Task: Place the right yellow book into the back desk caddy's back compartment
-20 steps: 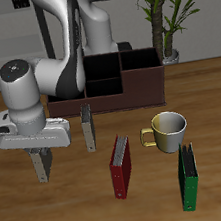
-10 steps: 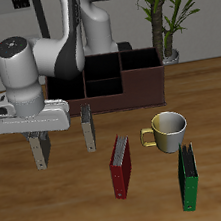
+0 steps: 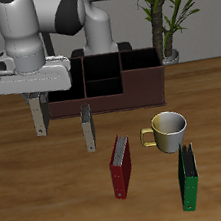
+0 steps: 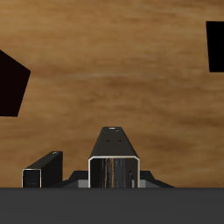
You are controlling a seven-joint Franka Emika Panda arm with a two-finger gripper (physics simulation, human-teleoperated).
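Note:
My gripper (image 3: 35,97) is shut on the right yellow book (image 3: 38,116), a thin grey hardback with pale edges. It hangs upright, clear of the table, in front of the end of the back desk caddy (image 3: 139,86). In the wrist view the book's top edge (image 4: 115,159) sits between the jaws. The caddy is a long dark reddish-brown box with black cells. Its back compartment (image 3: 102,65) is the small rear cell of the divided middle section, farther back than the gripper and off to its side. The other yellow book (image 3: 88,129) stands on the table beside the held one and also shows in the wrist view (image 4: 42,169).
A red book (image 3: 120,166), a white and yellow mug (image 3: 168,130) and a green book (image 3: 189,177) stand nearer the table's front edge. A potted plant (image 3: 165,18) stands behind the caddy's other end. The robot's arm (image 3: 68,18) rises over the caddy.
My gripper has risen with the yellow book, lifting it well off the table, and moved back toward the caddy. The other things have not moved.

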